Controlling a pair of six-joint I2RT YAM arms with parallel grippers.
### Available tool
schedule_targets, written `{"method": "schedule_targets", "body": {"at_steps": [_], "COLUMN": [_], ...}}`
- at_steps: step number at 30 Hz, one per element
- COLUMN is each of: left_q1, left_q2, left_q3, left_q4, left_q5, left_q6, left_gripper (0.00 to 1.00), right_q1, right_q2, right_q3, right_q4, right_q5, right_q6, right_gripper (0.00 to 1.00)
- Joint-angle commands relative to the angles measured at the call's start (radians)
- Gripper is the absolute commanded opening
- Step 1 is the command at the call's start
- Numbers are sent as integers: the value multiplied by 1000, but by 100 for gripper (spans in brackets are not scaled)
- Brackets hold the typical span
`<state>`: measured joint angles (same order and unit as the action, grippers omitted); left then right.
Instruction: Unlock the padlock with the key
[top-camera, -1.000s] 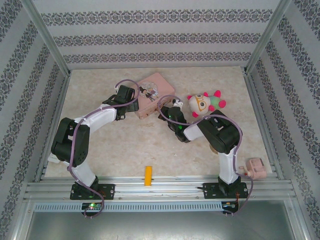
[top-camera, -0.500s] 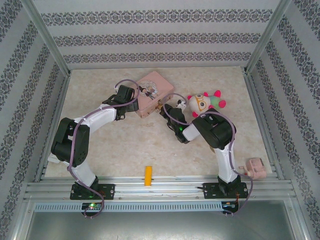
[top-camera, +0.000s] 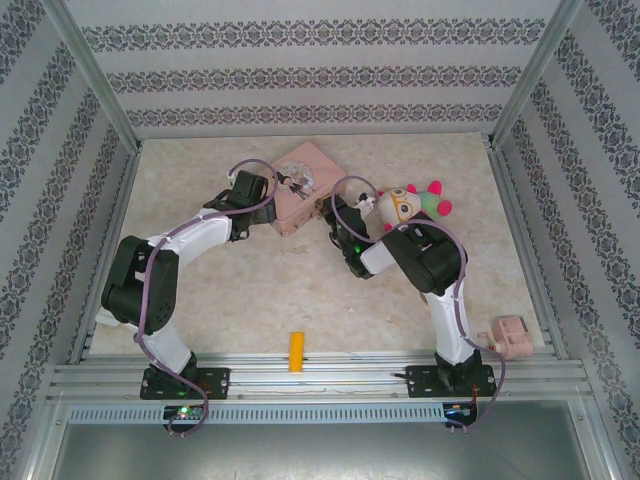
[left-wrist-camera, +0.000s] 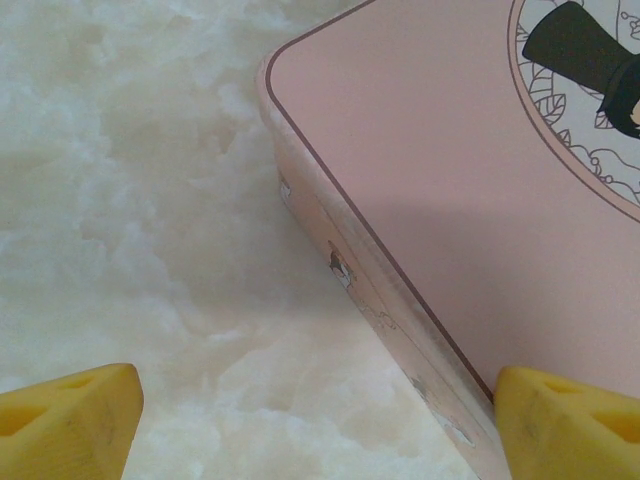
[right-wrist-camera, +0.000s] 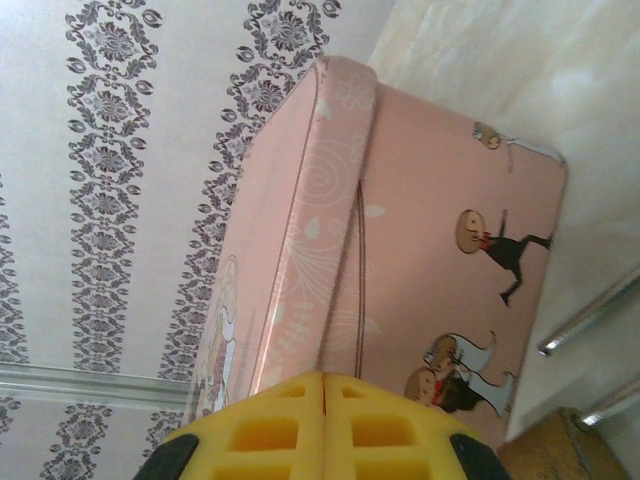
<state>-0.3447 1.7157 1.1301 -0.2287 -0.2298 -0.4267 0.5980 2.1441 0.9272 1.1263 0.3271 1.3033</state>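
While left end effector gapes astride pink tin edge, right end effector clenched beside it, open table nearer.

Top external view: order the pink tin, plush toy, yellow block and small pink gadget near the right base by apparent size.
1. pink tin
2. plush toy, partly behind the right arm, so its rank against the tin is unsure
3. small pink gadget
4. yellow block

right gripper forward, nearer pink tin (slightly)
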Motion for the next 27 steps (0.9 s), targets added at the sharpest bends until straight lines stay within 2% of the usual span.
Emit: {"method": "schedule_targets", "body": {"at_steps": [1,10,17,21,27], "left_q1": [20,35,91,145,170], "left_q2": [-8,23,65,81,29], "left_q3": [-38,-12,47,81,112], "left_q4": [-96,-98,-106,-115,-107], "left_q5": [-19,-28,-25,0,72], "left_q6": [7,19,46,41,10], "left_gripper": [90,90,88,88,92], "right_q1": [3,-9,-36,-59,-119], "right_q2": [-94,-342,-453,-511,-521], "right_q3": [-58,-233,-209,-94,111], "right_q4": [7,-171,-401,-663,-973], "right_q5": [29,-53,-190,-262,-385], "right_q6": [-28,-122,-204,-324,-492], "right_gripper": [0,0,0,8,28]}}
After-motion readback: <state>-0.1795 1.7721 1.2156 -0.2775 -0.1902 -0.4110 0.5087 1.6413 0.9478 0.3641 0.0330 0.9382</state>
